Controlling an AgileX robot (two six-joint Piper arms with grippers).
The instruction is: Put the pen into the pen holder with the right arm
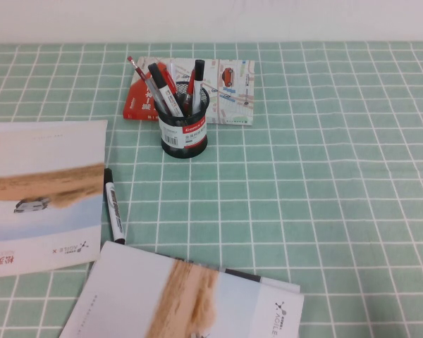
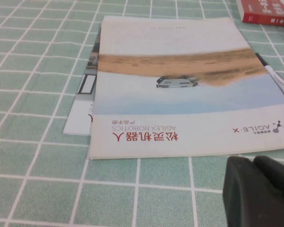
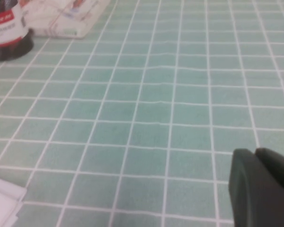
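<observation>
The black wire-mesh pen holder (image 1: 184, 129) with a red-and-white label stands at the back middle of the table. Several pens and markers stand in it. A slim pen with a red cap (image 1: 142, 76) leans out of it to the left. The holder's base also shows in the right wrist view (image 3: 7, 29). Neither arm shows in the high view. My left gripper (image 2: 253, 163) is shut and empty, low over the cloth by a brochure. My right gripper (image 3: 255, 154) is shut and empty over bare cloth, well away from the holder.
A white marker with a black cap (image 1: 113, 205) lies on the green checked cloth beside a brochure (image 1: 41, 191) at the left. Another brochure (image 1: 187, 299) lies at the front. A red booklet (image 1: 139, 101) and a map leaflet (image 1: 233, 91) lie behind the holder.
</observation>
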